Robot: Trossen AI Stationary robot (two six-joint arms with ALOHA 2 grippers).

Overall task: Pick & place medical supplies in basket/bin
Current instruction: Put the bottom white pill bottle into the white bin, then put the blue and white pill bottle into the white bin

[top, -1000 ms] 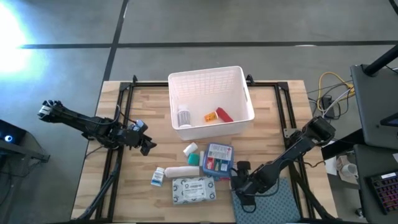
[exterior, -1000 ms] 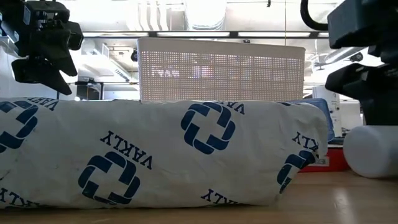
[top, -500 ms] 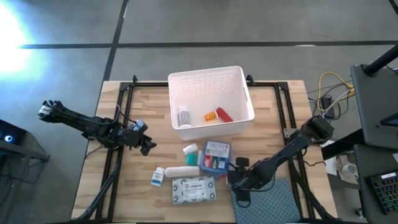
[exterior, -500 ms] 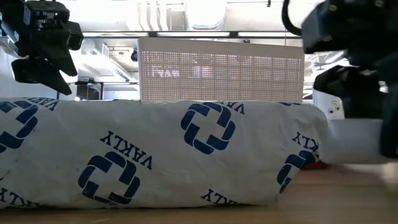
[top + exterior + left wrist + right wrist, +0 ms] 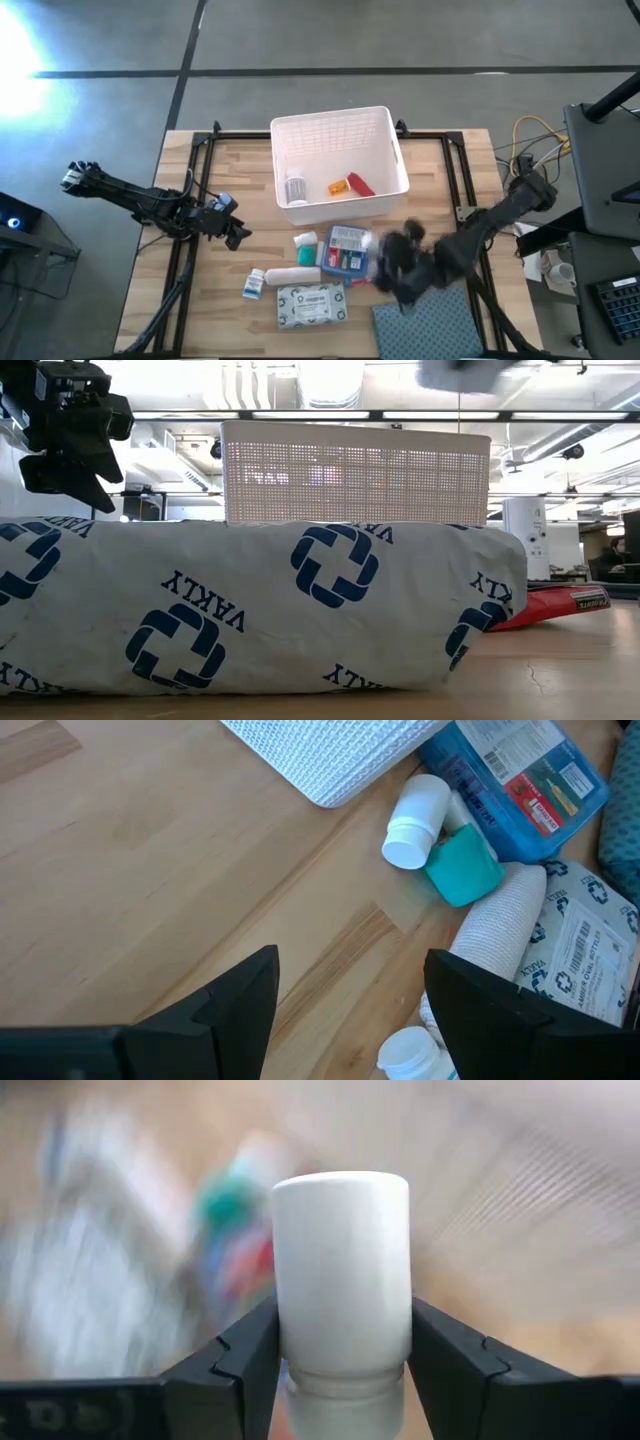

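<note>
My right gripper (image 5: 400, 264), blurred, hangs above the table between the blue-red-white box (image 5: 347, 250) and the blue-grey cloth. It is shut on a white pill bottle (image 5: 341, 1270), which shows as a white blur (image 5: 465, 372) high in the low view. The white basket (image 5: 340, 160) stands at the far middle and holds a white bottle (image 5: 296, 187), an orange vial (image 5: 339, 187) and a red tube (image 5: 361, 184). A white-capped bottle (image 5: 305, 240), a teal roll, a white roll (image 5: 292, 275), a small bottle (image 5: 254, 284) and a flat packet (image 5: 312, 305) lie on the table. My left gripper (image 5: 235, 235) waits open at the left. My right gripper pinches the white pill bottle between its two fingers (image 5: 250, 1355). The fingers sit on opposite sides of the bottle's body (image 5: 340, 1335), close to the narrower neck end. The bottle is lifted clear of the table.
The blue-grey cloth (image 5: 430, 325) lies at the near right edge. Black frame rails (image 5: 200, 190) run along the table's left and right sides. The packet (image 5: 260, 610) fills most of the low view in front of the basket (image 5: 355, 470). Bare wood lies left of the supplies.
My right gripper has risen from the table beside the box and the cloth and shifted toward the far edge, taking the white pill bottle along. The bottle lay on the table a second ago and is now lifted clear. The box has nudged slightly.
</note>
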